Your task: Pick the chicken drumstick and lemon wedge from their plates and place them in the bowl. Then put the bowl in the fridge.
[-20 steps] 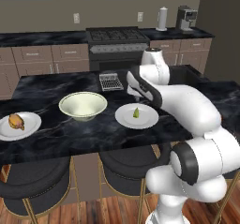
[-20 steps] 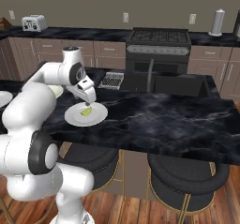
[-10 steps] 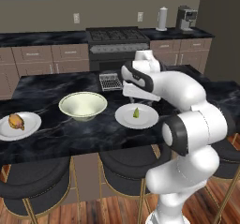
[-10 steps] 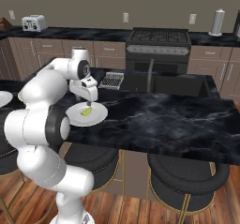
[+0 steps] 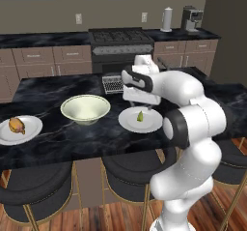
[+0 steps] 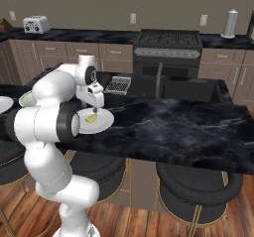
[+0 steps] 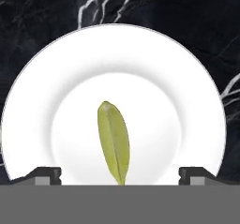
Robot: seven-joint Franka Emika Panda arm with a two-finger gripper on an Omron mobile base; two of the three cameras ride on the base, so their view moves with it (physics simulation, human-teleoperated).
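I'm on the lemon step: my tool [image 7: 119,174], fingers spread wide and empty, hangs right above the lemon wedge [image 7: 114,141] on its plate [image 7: 42,106]. I'd descend straight, then pinch.

Left base view: taken from behind and left of the arm, looking forward and down across the black marble counter [image 5: 72,138] toward the stove [image 5: 120,44] on the far wall; the arm rises at lower right. Right base view: the mirrored station, behind and right, with the arm at lower left (both views share the counter, the stove and the plate [image 5: 140,121] under the hand, seen from opposite sides). Hand view: mounted on the hand, looking straight down at close range onto that same plate [image 7: 112,78], with the lemon wedge [image 7: 114,142] lying between the two finger tips at the bottom edge.
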